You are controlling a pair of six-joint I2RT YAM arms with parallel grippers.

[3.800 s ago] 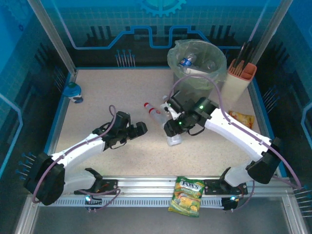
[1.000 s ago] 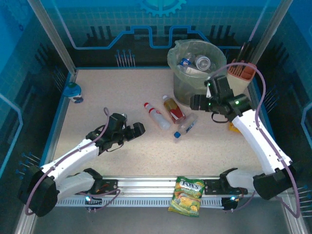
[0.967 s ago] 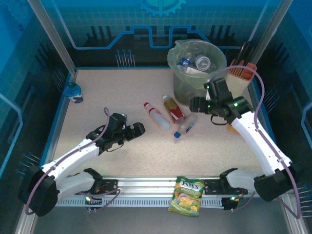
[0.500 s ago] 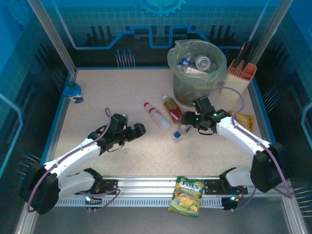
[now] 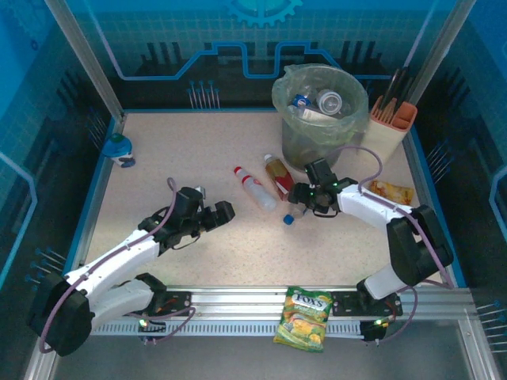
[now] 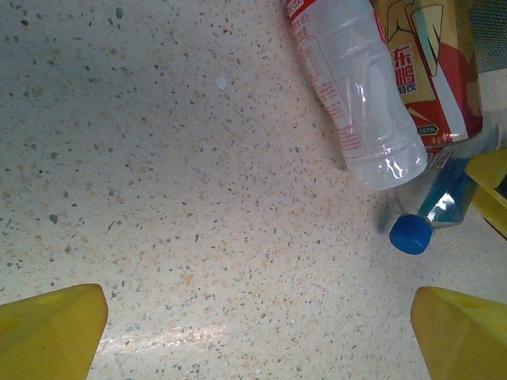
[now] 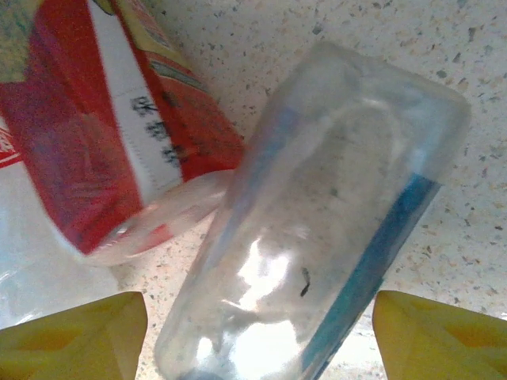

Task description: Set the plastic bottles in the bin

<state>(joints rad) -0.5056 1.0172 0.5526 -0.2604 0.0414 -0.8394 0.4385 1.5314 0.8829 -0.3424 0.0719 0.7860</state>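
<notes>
right gripper (image 7: 257,332) low near the middle of the speckled table surface (image 6: 158,198), yellow jaws parted either side of a clear blue-labelled plastic bottle (image 7: 317,222) lying flat, not clamped on it. touching that, a red-labelled bottle (image 7: 119,134); alongside, a clear red-capped bottle (image 6: 356,103). left gripper (image 6: 253,332) spread wide over bare surface nearby. round grey green-lined bin (image 5: 295,146) near the far right corner, discarded bottles (image 5: 329,101) inside.

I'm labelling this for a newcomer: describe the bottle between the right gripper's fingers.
Find the grey bin at the table's back; three bottles lie just in front. Under the right gripper lies the clear bottle with a blue cap and label; its neighbours wear red.
</notes>
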